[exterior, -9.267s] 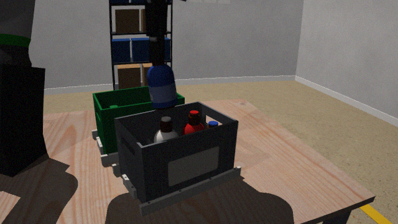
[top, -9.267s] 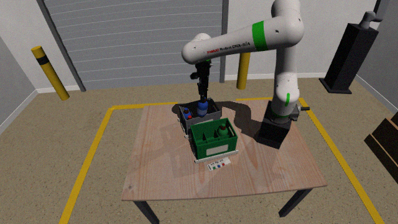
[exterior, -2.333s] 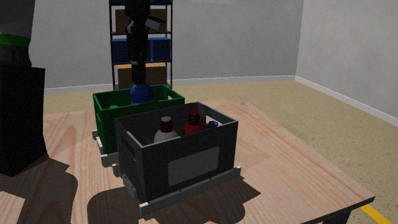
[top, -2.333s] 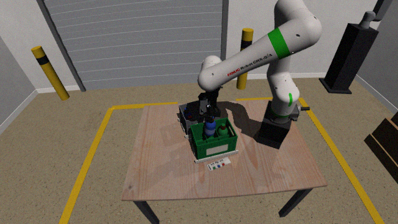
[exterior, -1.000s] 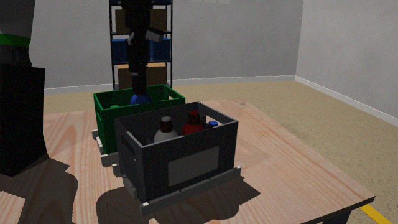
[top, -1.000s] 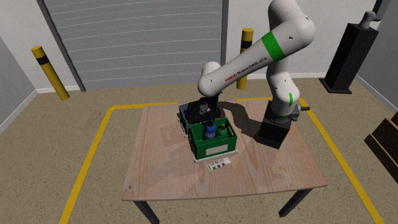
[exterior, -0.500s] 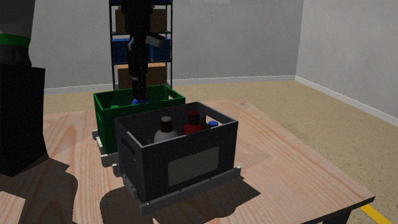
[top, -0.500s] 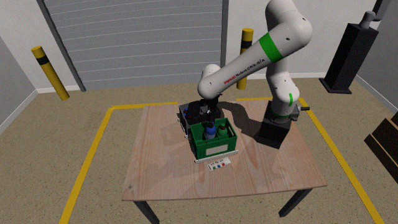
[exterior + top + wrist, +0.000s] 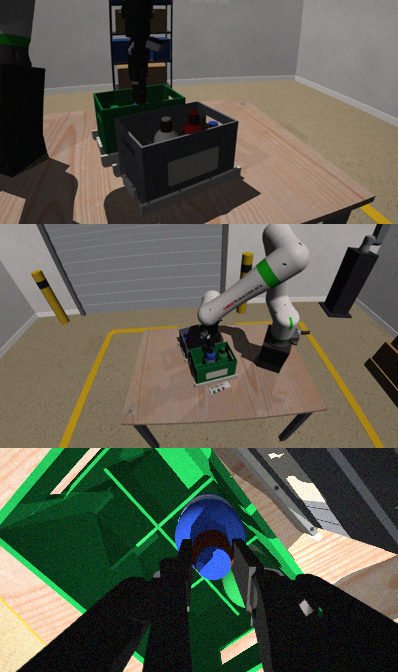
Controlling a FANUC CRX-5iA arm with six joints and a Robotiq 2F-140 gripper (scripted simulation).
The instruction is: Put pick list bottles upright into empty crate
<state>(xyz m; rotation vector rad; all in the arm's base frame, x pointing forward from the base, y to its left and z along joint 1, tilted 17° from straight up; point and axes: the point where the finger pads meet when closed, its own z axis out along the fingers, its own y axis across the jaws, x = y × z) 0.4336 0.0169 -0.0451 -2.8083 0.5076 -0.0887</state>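
While lowered inside the green crate [image 9: 199, 374] [image 9: 107, 124] [image 9: 45, 577] and pinched at the neck, best handled straight down and slowly, without twist or sideways push. Keep the blue bottle [image 9: 210, 356] [image 9: 135, 104] [image 9: 210, 515] plumb, and watch for any catch on the thin green dividers [image 9: 158, 527]; on meeting one, probably better to lift slightly and recentre than to press, for fear of tilting or shifting the crate. Take care, too, not to knock the green bottle [image 9: 222, 354] [image 9: 114, 107] [image 9: 232, 590], standing just to the right in the top view. Before letting go, make sure of a flat base on the crate bottom, hidden from every view here; then open only enough to clear the neck, and rise vertically past the rim. As for the gripper [image 9: 211, 347] [image 9: 139, 101] [image 9: 211, 554], closed on the bottle's dark neck, one finger to each side, just under the blue cap. In the wrist view, cap centred between the fingertips, blue shoulder spreading out below and beyond. Seen from the top, near and to the right of the grey crate [image 9: 183, 343] [image 9: 227, 155] [image 9: 350, 485]. Colours readable on the pick list [image 9: 219, 387] as green, blue and red; counts too small to trust.

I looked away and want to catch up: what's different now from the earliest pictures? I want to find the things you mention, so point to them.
The tool [image 9: 211, 346] [image 9: 139, 101] [image 9: 211, 554] carried the blue bottle [image 9: 210, 356] [image 9: 210, 523] from above the dark crate [image 9: 183, 346] [image 9: 186, 169] down into the green crate [image 9: 199, 374] [image 9: 107, 124] [image 9: 40, 577]. Both crates stayed put.
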